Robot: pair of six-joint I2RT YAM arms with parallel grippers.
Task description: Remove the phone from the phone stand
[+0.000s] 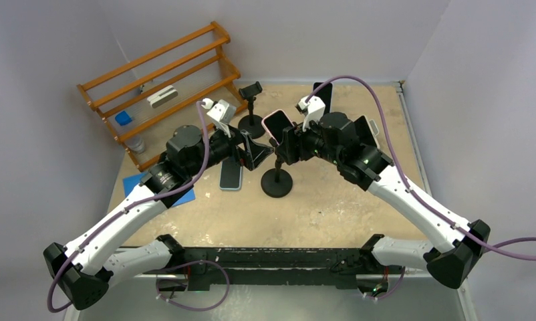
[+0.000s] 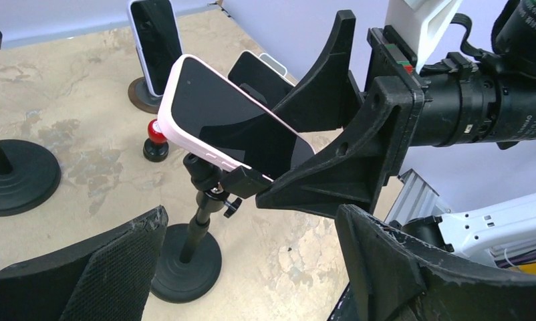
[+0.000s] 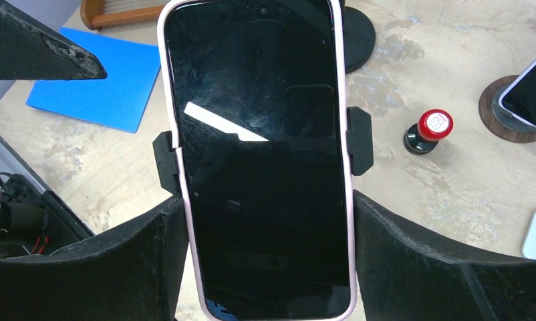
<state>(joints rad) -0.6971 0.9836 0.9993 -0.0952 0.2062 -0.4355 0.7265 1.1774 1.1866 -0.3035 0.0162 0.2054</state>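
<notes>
A pink-cased phone [image 1: 277, 124] with a dark screen sits tilted in the side clamps [image 3: 360, 140] of a black phone stand [image 1: 277, 182]. My right gripper [image 1: 283, 144] is shut on the phone's lower part; in the right wrist view its fingers [image 3: 399, 247] press both long edges of the phone [image 3: 262, 154]. My left gripper [image 1: 252, 152] is open and empty just left of the stand. In the left wrist view it [image 2: 252, 221] faces the stand's pole and round base [image 2: 185, 264], with the phone [image 2: 232, 127] above.
A wooden rack [image 1: 165, 73] stands at the back left. A blue pad [image 1: 142, 184] and a second phone [image 1: 230, 175] lie left of the stand. An empty stand [image 1: 250, 107], a phone on a round wooden base [image 2: 155, 47] and a red-topped stamp [image 3: 429, 130] lie behind.
</notes>
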